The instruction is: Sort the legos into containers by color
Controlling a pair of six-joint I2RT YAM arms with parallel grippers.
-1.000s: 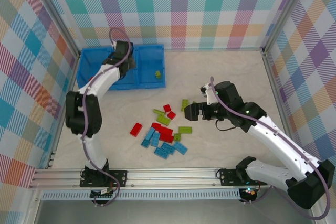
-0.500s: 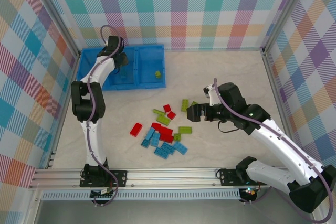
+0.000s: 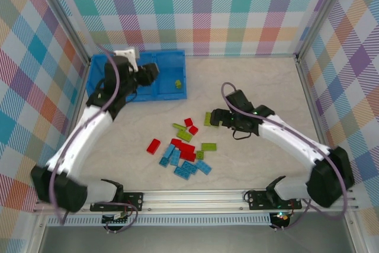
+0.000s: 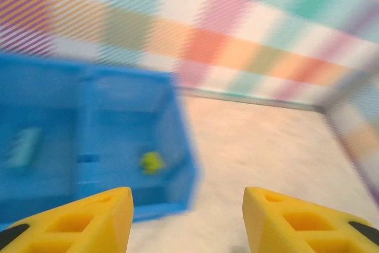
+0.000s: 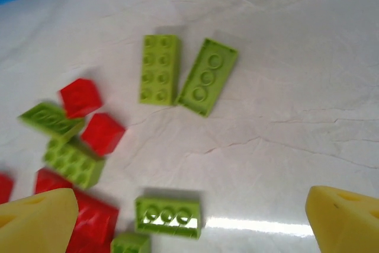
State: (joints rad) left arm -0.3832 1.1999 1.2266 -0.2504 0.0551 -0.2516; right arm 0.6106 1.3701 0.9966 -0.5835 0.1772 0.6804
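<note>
While left jaws and right jaws gape empty, containers (image 3: 169, 69) run sideways, two green legos (image 5: 160, 68) side by side

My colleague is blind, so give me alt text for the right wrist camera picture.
Lime green bricks and red bricks lie scattered on a white table, two green ones side by side above the middle. The right arm's yellow fingers stand wide apart at the bottom corners, holding nothing.
</note>
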